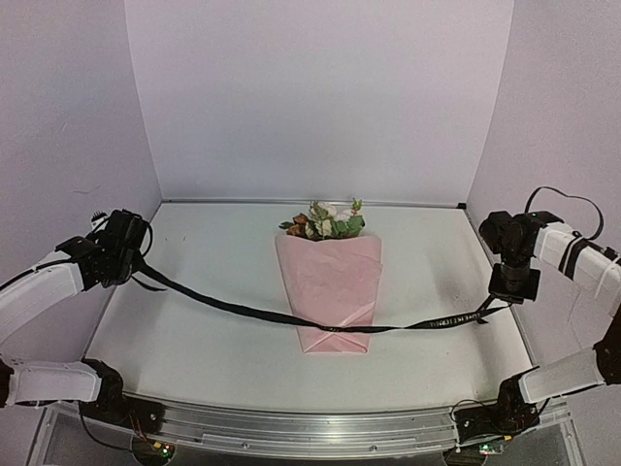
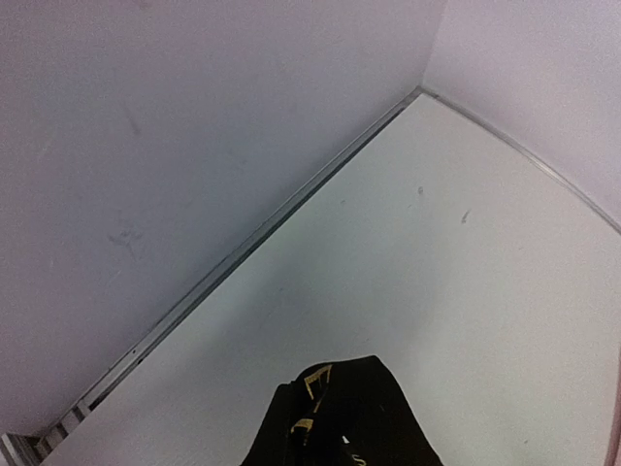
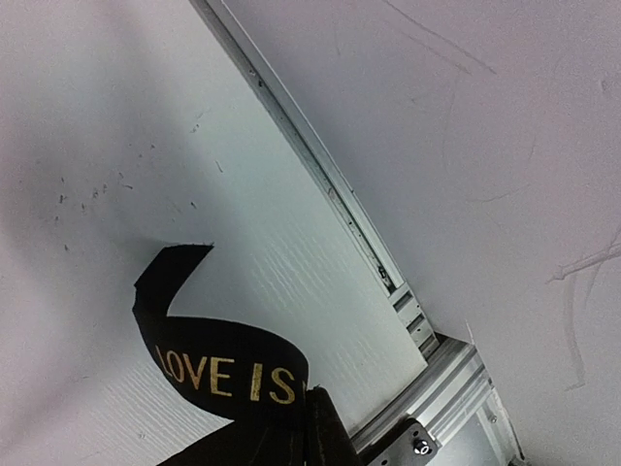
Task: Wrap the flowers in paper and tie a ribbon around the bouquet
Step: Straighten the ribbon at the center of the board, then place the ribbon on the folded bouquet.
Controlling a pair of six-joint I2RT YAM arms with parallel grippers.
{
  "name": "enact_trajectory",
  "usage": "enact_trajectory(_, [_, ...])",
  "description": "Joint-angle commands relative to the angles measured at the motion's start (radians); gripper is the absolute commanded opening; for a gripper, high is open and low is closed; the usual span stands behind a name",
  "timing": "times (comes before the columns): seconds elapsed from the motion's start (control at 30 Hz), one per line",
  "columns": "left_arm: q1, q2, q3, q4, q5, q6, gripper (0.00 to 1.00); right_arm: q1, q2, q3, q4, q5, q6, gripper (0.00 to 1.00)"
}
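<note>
Top external: ribbon [image 1: 243, 309] crosses bouquet [image 1: 330, 277], seemingly held: left gripper [image 1: 144, 272], right gripper [image 1: 508, 297].

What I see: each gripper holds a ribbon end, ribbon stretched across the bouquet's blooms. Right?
Not the blooms: the top view shows the ribbon crossing the paper near its bottom tip. Left gripper and right gripper each hold an end.

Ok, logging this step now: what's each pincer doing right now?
Left pincer: closed on the ribbon.
Right pincer: closed on the ribbon's other end.
</note>
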State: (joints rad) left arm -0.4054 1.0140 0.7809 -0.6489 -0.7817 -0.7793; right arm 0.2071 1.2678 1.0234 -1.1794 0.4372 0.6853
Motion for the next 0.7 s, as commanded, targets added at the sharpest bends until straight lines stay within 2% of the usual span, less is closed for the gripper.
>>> enact_trajectory(0.0, [0.137, 0.034, -0.035, 0.073, 0.159, -0.067, 0.00, -0.038, 0.004, -0.044, 0.049, -0.057, 0.089, 0.00])
enact_trajectory(0.1, [0.181, 0.068, -0.048, 0.053, 0.170, -0.111, 0.00, -0.055, -0.002, -0.099, 0.099, -0.107, 0.143, 0.00])
enact_trajectory(0.27, [0.190, 0.060, -0.101, 0.051, 0.206, -0.199, 0.02, -0.060, -0.029, -0.190, 0.147, -0.134, 0.191, 0.02])
enact_trajectory(0.37, [0.189, 0.052, -0.145, 0.046, 0.217, -0.273, 0.06, -0.063, -0.047, -0.234, 0.174, -0.149, 0.217, 0.08])
enact_trajectory(0.43, [0.189, 0.044, -0.170, 0.045, 0.220, -0.314, 0.08, -0.068, -0.059, -0.256, 0.180, -0.153, 0.223, 0.19])
enact_trajectory(0.57, [0.190, 0.027, -0.203, 0.062, 0.230, -0.352, 0.27, -0.103, -0.088, -0.268, 0.180, -0.165, 0.206, 0.40])
enact_trajectory(0.67, [0.190, 0.011, -0.190, 0.070, 0.240, -0.327, 0.53, -0.126, -0.122, -0.260, 0.179, -0.191, 0.174, 0.55])
